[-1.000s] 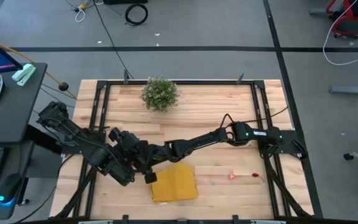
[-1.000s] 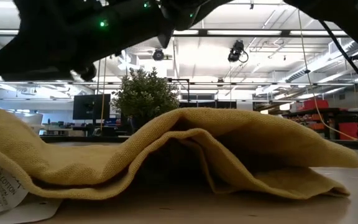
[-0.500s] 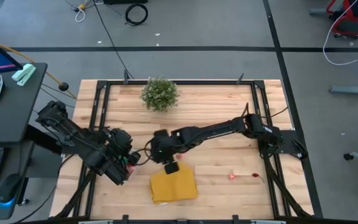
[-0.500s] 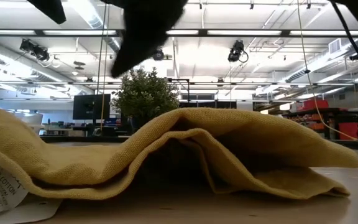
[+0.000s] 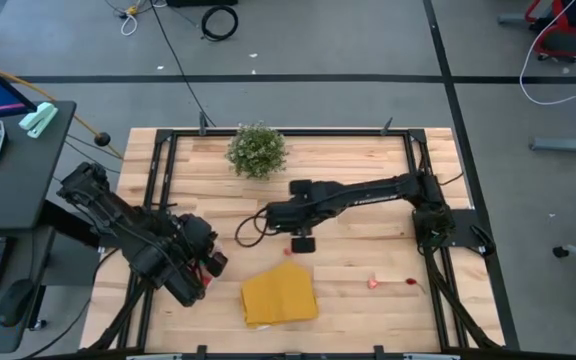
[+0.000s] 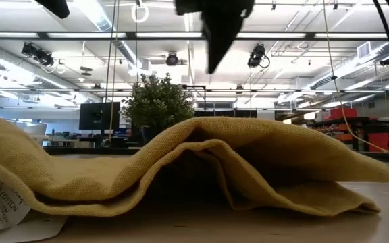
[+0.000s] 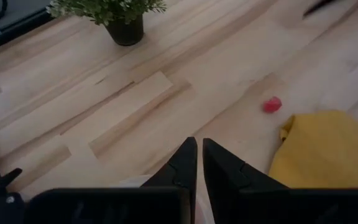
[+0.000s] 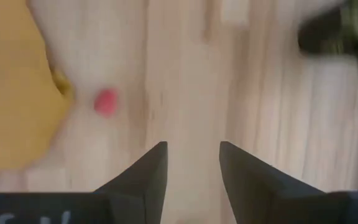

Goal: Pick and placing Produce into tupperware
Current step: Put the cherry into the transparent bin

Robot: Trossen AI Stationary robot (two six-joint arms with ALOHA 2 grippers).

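Observation:
Three small red produce pieces lie on the table. One (image 7: 272, 104) (image 8: 106, 101) sits just off the yellow cloth's far corner, and two (image 5: 373, 283) (image 5: 411, 283) sit to the cloth's right. More red and pink bits (image 5: 211, 266) show under my left gripper. The tupperware is hidden under my left arm; only a pale edge (image 7: 132, 182) shows. My left gripper (image 7: 199, 163) is shut and hovers at the table's left. My right gripper (image 8: 193, 169) (image 5: 303, 242) is open, above the table just beyond the cloth, with nothing between its fingers.
The folded yellow cloth (image 5: 280, 295) (image 6: 201, 169) lies near the table's near edge, humped up in the low view. A bushy potted plant (image 5: 258, 150) (image 6: 157, 104) stands at the far edge. Black frame rails (image 5: 163, 180) run along both sides of the table.
My right gripper has pulled away from beside my left gripper, moving toward the table's right and far side, past the cloth's far corner. My left arm has drawn back slightly toward the table's left. The cloth has stayed where it was.

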